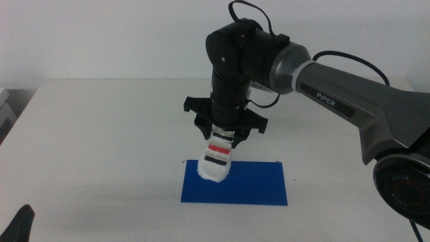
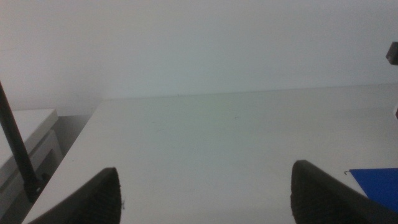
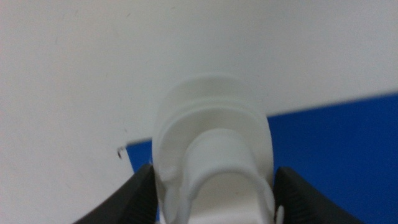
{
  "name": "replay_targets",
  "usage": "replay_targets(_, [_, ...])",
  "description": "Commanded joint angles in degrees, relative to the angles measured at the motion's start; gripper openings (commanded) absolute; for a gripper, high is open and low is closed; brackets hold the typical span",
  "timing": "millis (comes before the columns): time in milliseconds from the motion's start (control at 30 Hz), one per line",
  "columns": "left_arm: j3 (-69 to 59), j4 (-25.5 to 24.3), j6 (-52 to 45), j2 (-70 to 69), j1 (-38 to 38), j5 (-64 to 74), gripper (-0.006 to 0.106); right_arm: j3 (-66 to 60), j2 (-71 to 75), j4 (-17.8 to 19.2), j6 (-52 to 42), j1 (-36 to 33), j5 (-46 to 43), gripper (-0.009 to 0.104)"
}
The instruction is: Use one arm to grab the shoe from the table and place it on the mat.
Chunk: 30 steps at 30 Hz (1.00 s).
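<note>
A pale boxy unit point(image 2: 28, 130) stood just beyond the table's point(image 2: 217, 155) left edge, with a thin dark rod point(image 2: 15, 146) slanting across it.

The shoe point(image 1: 217, 161) is a small white chunky-soled sandal with black and red straps. It hangs steeply tilted, one end pointing down over the left end of the mat point(image 1: 252, 185), the other end clamped in the right hand point(image 1: 225, 133) of the arm point(image 1: 322, 87). The mat is a flat, thin dark blue rectangle lying on the white tabletop point(image 1: 101, 134), wider than deep and longer than the shoe.
</note>
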<state>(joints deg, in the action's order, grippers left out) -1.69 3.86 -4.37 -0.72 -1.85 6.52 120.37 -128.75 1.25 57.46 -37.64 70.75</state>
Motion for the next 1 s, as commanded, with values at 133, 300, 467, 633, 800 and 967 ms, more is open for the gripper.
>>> replay_targets(133, [-0.4, 0.55, 0.27, -0.76, -0.26, -4.67, 0.094, 1.94, 4.06, 2.1, 18.16, 0.25, 2.87, -0.004])
replay_targets(300, [-0.4, 0.55, 0.27, -0.76, -0.26, -4.67, 0.094, 1.94, 4.06, 5.83, 20.83, 0.31, 2.81, -0.004])
replay_targets(467, [-0.4, 0.55, 0.27, -0.76, -0.26, -4.67, 0.094, 1.81, 3.96, 7.88, 40.1, 0.31, 3.03, -0.004])
replay_targets(633, [-0.4, 0.55, 0.27, -0.76, -0.26, -4.67, 0.094, 1.75, 3.96, 7.84, 61.12, 0.11, 3.08, -0.004])
replay_targets(800, [-0.4, 0.55, 0.27, -0.76, -0.26, -4.67, 0.094, 1.75, 3.96, 7.76, 65.48, 0.55, 3.08, -0.004])
replay_targets(967, [-0.4, 0.55, 0.27, -0.76, -0.26, -4.67, 0.094, 1.47, 2.18, 6.81, 65.48, 0.79, 3.19, -0.004])
